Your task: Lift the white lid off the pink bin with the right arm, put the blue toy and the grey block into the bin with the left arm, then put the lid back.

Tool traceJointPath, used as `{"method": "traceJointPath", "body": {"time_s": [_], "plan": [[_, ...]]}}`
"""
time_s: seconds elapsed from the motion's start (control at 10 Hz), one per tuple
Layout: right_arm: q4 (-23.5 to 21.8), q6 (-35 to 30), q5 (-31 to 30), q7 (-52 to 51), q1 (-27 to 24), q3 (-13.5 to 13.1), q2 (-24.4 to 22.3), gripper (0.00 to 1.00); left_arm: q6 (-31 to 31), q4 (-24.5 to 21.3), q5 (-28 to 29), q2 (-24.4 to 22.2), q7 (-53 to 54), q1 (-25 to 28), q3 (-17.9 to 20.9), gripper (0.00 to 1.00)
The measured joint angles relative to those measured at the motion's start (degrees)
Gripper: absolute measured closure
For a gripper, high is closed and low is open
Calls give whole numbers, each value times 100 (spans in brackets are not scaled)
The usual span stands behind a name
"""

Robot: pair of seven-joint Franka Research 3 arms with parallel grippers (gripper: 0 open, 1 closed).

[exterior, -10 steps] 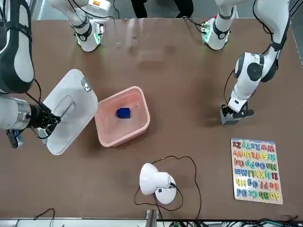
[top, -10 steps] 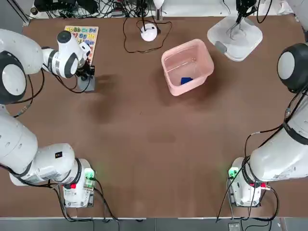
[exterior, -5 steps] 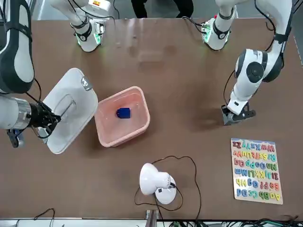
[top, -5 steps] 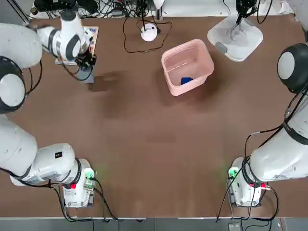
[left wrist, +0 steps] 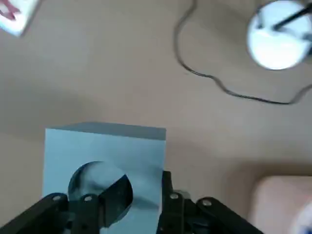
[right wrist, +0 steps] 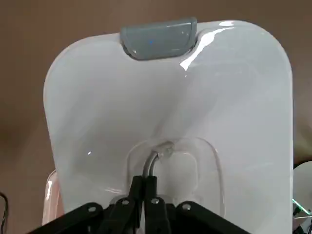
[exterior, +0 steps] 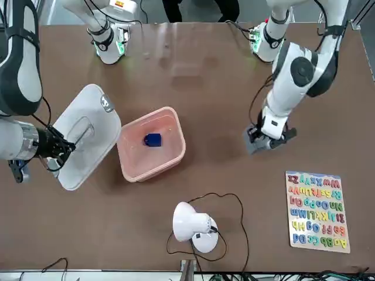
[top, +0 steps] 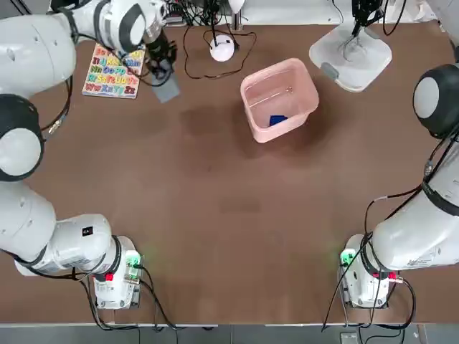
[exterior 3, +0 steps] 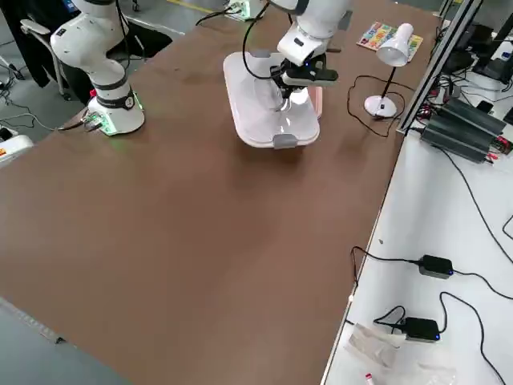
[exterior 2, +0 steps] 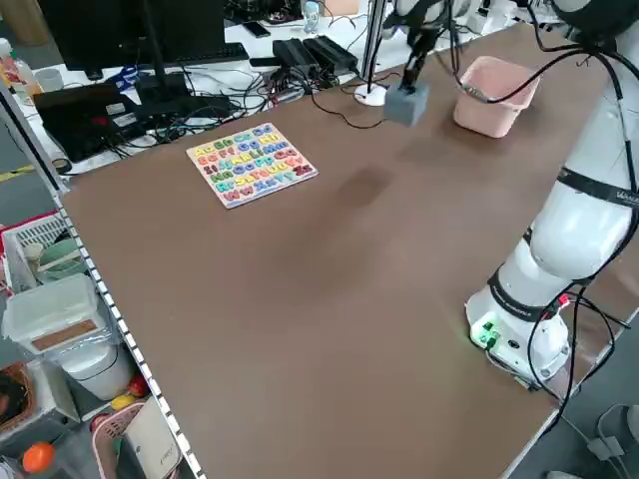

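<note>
The grey block (top: 166, 87) hangs above the table at the far left, with my left gripper (top: 162, 66) shut on it. In the left wrist view the grey block (left wrist: 104, 155) shows its round hole, one finger (left wrist: 170, 204) pressed against its side. To the block's right stands the pink bin (top: 307, 89), uncovered, with the blue toy (top: 277, 120) lying inside it. The white lid (top: 367, 60) is held tilted beside the bin at the far right. My right gripper (right wrist: 148, 184) is shut on the lid's (right wrist: 165, 97) recessed handle.
A colourful letter puzzle board (top: 109, 69) lies at the far left, just left of the held block. A small white lamp (top: 222, 49) with a looping black cable (top: 193, 68) sits at the far edge between the block and the bin.
My left gripper has lifted the grey block off the table and carried it up and to the right, past the puzzle board, towards the bin. The right arm and lid have not moved.
</note>
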Motion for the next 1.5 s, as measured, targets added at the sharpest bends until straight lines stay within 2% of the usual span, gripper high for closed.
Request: {"method": "traceJointPath", "body": {"time_s": [0.1,0.3,0.6,0.8,1.0,1.2,1.5], "plan": [[0,0,0,0,0,0,0,94,-80,405,-7,193,-881,-283,-218,70],[-1,-1,0,0,1,1,0,94,-106,1313,104,747,-2368,-1225,-267,70],[-3,-2,0,0,2,2,1,94,-124,2409,1218,1849,-4149,-2424,-199,70],[-5,-2,0,0,2,3,2,94,-111,2840,1706,2429,-4753,-2907,-21,70],[-6,-2,0,0,2,3,3,94,17,3142,1741,2598,-5060,-3325,403,70],[-7,-3,0,0,1,3,3,94,117,3585,1741,2600,-5430,-3942,1090,70],[-12,-3,0,0,0,1,3,94,620,3663,1741,2753,-5768,-4641,1756,70]]}}
